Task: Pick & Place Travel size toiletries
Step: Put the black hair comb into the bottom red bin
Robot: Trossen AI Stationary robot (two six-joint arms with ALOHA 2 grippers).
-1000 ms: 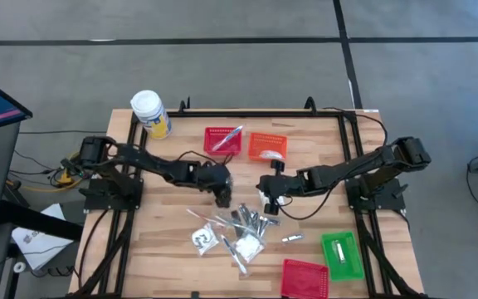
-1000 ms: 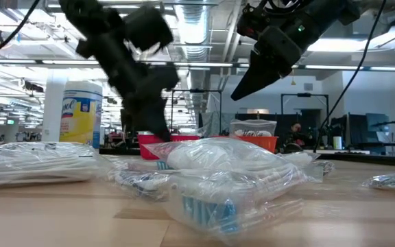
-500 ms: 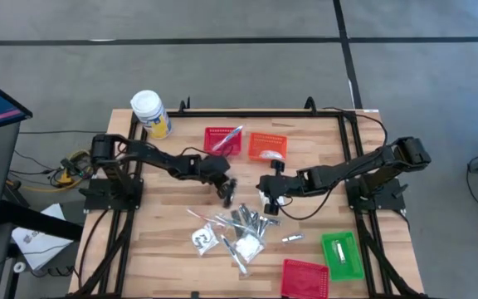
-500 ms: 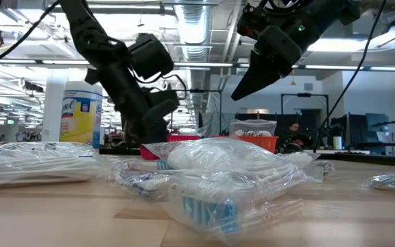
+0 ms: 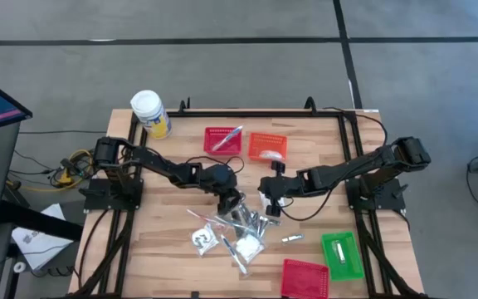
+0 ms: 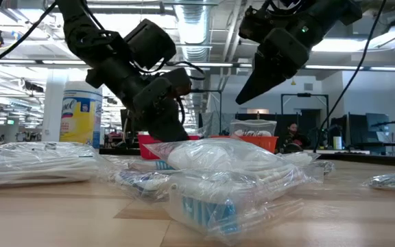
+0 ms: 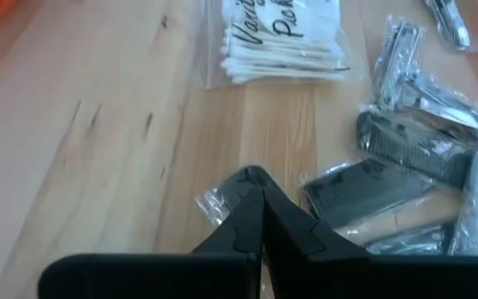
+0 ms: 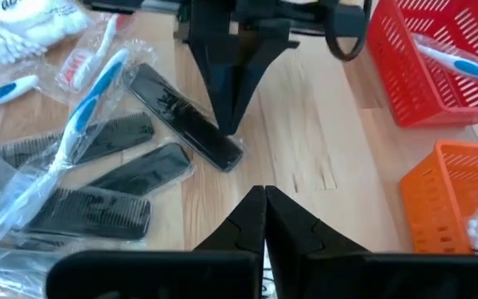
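- High view: we see the left gripper [image 5: 233,202] pinched shut with nothing in it, its tip at the far edge of the toiletries pile [image 5: 237,231].
- The right gripper [image 5: 269,202] is shut and empty too, just beside the left one.
- In the right wrist view, black combs [image 8: 98,178] and a wrapped toothbrush [image 8: 90,100] lie near its fingers [image 8: 260,218].
- Farther off we see a red basket [image 5: 222,140] and an orange basket [image 5: 267,147].

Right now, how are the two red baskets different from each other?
The red basket at the back holds a wrapped toothbrush and stands beside the orange basket. The red basket at the front shows nothing inside, sits turned at an angle and stands next to the green basket. Both are small red mesh baskets.
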